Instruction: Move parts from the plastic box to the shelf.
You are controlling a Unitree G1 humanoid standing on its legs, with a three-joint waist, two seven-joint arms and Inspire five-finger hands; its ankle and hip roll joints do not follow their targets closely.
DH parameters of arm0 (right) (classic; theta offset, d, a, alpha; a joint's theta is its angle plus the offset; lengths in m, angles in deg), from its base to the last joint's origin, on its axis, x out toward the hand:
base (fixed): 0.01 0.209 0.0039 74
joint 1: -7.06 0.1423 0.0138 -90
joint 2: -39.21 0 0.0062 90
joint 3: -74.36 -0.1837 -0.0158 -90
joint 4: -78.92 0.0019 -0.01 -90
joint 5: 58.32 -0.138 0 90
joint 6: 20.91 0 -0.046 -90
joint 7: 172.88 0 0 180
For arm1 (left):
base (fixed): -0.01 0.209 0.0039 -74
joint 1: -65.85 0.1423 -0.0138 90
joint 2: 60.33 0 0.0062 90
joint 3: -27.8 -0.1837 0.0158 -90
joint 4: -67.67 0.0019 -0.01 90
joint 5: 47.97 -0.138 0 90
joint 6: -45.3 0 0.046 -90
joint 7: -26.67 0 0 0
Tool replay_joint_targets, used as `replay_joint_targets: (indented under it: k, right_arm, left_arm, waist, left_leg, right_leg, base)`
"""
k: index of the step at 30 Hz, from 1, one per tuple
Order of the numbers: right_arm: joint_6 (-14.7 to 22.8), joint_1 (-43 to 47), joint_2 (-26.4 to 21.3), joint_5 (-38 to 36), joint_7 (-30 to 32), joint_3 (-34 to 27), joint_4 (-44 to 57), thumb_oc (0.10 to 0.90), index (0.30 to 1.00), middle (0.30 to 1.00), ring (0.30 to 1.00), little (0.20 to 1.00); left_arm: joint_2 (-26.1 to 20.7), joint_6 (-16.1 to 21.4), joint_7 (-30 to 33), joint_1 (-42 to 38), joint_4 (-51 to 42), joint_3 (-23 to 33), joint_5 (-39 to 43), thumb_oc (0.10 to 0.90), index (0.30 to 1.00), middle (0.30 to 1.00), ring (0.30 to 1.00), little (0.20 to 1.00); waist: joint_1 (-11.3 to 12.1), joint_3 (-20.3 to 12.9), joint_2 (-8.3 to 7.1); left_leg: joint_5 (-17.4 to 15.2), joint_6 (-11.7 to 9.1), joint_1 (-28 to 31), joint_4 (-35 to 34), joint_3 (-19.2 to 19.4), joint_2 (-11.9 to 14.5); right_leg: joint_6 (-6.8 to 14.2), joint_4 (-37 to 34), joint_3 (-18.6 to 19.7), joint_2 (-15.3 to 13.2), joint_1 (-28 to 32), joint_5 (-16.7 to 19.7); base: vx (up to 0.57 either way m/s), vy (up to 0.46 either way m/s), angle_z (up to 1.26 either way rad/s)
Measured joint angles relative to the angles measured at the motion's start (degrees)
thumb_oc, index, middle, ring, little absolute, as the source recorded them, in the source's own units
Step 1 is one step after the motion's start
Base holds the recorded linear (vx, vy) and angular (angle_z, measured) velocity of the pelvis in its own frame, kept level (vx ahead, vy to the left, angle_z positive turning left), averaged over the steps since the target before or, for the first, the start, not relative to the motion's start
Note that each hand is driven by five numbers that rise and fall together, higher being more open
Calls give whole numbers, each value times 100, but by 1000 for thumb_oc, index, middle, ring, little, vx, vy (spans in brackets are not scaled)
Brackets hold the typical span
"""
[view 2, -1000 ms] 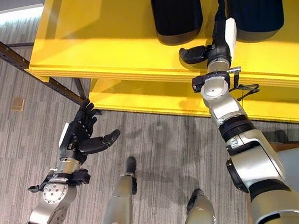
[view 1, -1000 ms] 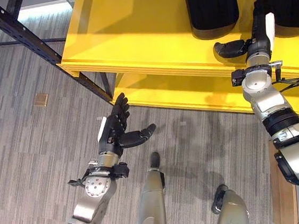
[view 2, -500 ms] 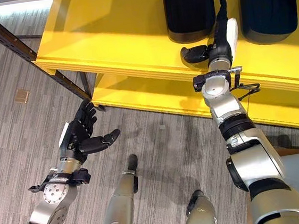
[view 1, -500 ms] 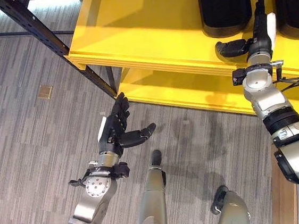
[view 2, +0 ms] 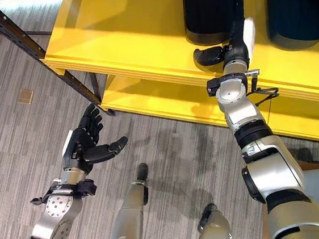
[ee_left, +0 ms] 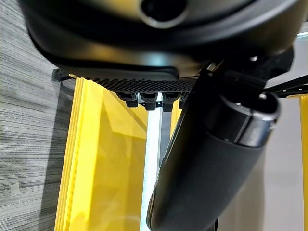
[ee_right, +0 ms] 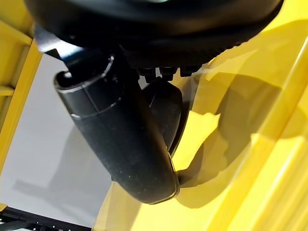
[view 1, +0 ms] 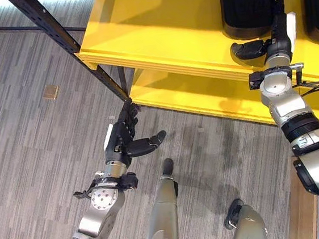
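Little has changed on the shelf (view 2: 139,36) since a second ago beyond the camera's own drift, which slides the whole scene a touch; both hands hold the same poses. 2 dark parts stand on the yellow top board: one part (view 2: 208,9) just beside the right hand (view 2: 229,46), touching or nearly touching its straight fingers, and a second part (view 2: 297,5) further to the robot's right; the plastic box is partly in sight at the lower right. Right hand is released, fingers extended along the near part, thumb splayed over the board, grasping nothing. By the look of it the part is a stiff, moulded black piece, probably light enough for 1 hand and not fragile; its smooth sides could slip, so the rounded lower end or the flanks look the surest hold. Left hand (view 2: 85,147) hangs low over the grey floor (view 1: 32,161), fingers relaxed and empty, near the shelf's dark steel upright (view 1: 59,33); a lower yellow board (view 1: 202,95) sits beneath.
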Motion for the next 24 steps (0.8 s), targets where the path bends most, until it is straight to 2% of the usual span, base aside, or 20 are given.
replay_joint_targets:
  k: [11,24]
  right_arm:
    - [0,0,1,-4,-1,0,0,900,1000,1000,1000,1000]
    - [0,5,10,-6,-4,1,-20,900,1000,1000,1000,1000]
  left_arm:
    - [0,0,90,7,-6,13,150,900,1000,1000,1000,1000]
    - [-2,0,105,9,-10,18,158,900,1000,1000,1000,1000]
  waist:
    - [39,-2,-25]
    - [151,-5,-145]
  left_leg:
    - [4,-3,-2,3,-68,-9]
    - [4,-3,-9,3,-75,-11]
  right_leg:
    - [0,-37,-89,13,78,1]
    - [5,-63,-98,18,87,11]
  base:
    - [-1,3,2]
    - [0,0,0]
